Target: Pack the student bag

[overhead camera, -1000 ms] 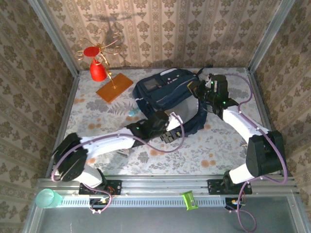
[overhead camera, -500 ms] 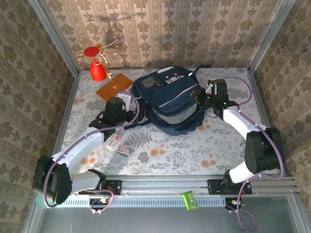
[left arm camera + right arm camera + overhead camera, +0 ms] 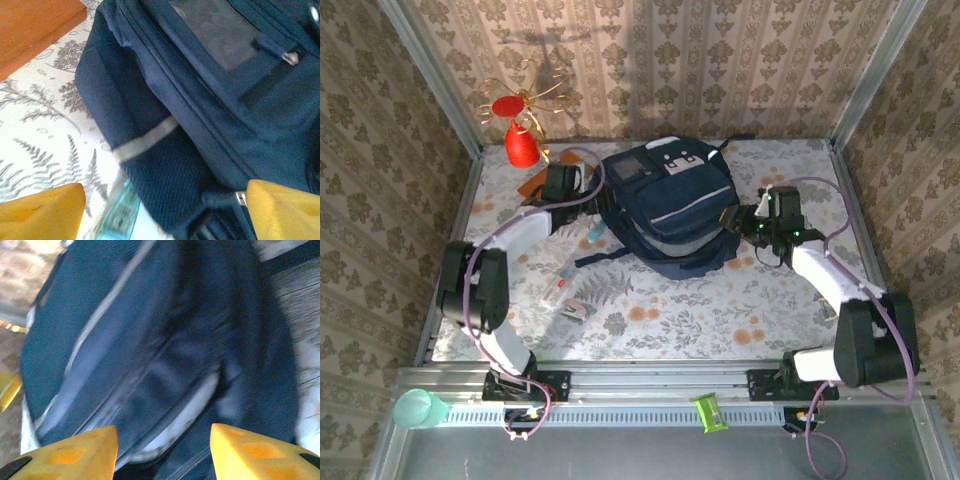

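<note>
**Bag packing: mid-task, loose items not yet in**

Floral-cloth table inside a wallpapered booth.

- Front rail, nearest: green cup and a small green clip, both off the cloth.
- Left of centre on the cloth: small clear packet, well apart from the bag.
- Further in: a teal item just beside the bag's left flank. Its type is unclear.
- The student bag lies flat from the centre to the far side of the table, front pockets up, with a strap trailing toward the near side. The front-pocket zip looks closed in the left wrist view.
- Left gripper is at the bag's far-left corner, fingers spread wide, holding nothing.
- Right gripper is at the bag's right flank, jaws apart with fabric just ahead. The blurred wrist view shows no clamp.
- Far-left corner: orange board carrying a red cone-and-wire ornament.

Judgement: not finished. The packet and the teal item are still outside the bag. Its contents are hidden, and it is unclear whether the main compartment is open. Both arms look poised to handle the bag itself.
</note>
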Available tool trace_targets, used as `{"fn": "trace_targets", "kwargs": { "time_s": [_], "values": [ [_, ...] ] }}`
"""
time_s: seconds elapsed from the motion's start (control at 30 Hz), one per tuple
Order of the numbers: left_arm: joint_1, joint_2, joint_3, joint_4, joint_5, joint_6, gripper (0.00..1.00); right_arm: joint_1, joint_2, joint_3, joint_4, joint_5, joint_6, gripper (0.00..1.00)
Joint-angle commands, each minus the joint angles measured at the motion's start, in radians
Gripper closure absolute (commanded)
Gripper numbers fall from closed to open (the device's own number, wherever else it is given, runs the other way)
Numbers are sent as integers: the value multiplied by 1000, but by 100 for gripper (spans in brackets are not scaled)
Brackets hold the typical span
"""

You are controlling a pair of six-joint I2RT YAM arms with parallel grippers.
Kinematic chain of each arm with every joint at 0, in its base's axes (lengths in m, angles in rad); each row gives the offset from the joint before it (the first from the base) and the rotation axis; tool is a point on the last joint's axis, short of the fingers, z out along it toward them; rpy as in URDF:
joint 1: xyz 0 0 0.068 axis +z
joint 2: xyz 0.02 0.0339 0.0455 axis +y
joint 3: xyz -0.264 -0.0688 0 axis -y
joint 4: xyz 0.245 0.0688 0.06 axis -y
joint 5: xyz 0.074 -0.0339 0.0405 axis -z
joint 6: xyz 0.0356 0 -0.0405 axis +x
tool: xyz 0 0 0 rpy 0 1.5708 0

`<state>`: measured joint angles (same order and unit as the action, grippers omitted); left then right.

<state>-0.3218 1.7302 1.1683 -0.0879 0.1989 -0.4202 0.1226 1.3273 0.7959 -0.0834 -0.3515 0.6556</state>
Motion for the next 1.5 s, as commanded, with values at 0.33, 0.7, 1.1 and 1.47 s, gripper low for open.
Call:
{"fn": "trace_targets", "kwargs": {
  "time_s": [0.33,0.7,1.1,1.47],
  "values": [
    [-3,235,210,51,207,-102,29,135,54,-127,105,31,-38,54],
    [-40,323,245,46,258,-94,63,24,153,-102,22,160,-86,61],
    [-180,176,-71,287,167,-243,94,-47,330,243,-166,361,-207,62],
    [-372,88,-244,470,-73,-456,100,80,-30,105,-234,618,-240,46]
  ]
}}
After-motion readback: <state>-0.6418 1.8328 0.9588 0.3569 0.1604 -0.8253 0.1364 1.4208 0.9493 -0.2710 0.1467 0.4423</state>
